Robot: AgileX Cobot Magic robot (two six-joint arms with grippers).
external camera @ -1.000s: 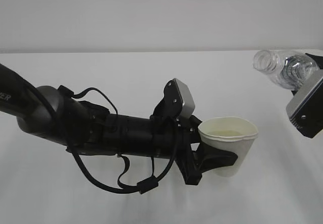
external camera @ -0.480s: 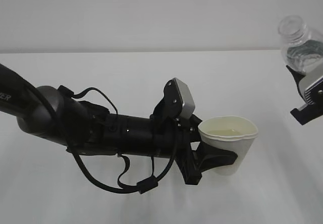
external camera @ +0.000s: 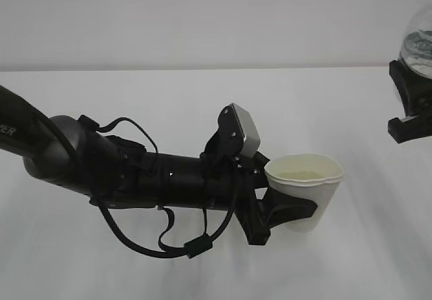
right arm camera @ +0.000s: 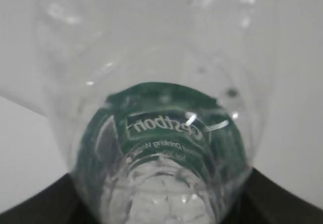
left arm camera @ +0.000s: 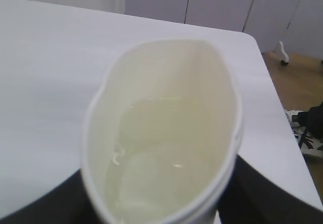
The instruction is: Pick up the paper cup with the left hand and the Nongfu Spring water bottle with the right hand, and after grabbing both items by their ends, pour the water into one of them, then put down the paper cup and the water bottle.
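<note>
Left hand [external camera: 280, 209]: jaws clasped around the paper cup [external camera: 305, 190], held upright above the white table [external camera: 169, 97].
Paper cup contents: water [left arm camera: 166, 158] pooled inside; rim squeezed oval.
Key relation: table lies straight below the cup, its long axis vertical.
Right hand [external camera: 412, 104]: far right, well apart, jaws clamping the C'estbon water bottle [right arm camera: 166, 133].
Writing: white lettering on the green label, mirrored, reading C'estbon.

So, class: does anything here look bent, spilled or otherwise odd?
Yes: the paper cup in the left gripper is squeezed out of round, so its rim looks oval and dented, with water inside. No spill shows on the table. The water bottle sits in the right gripper, mostly out of the exterior view.
</note>
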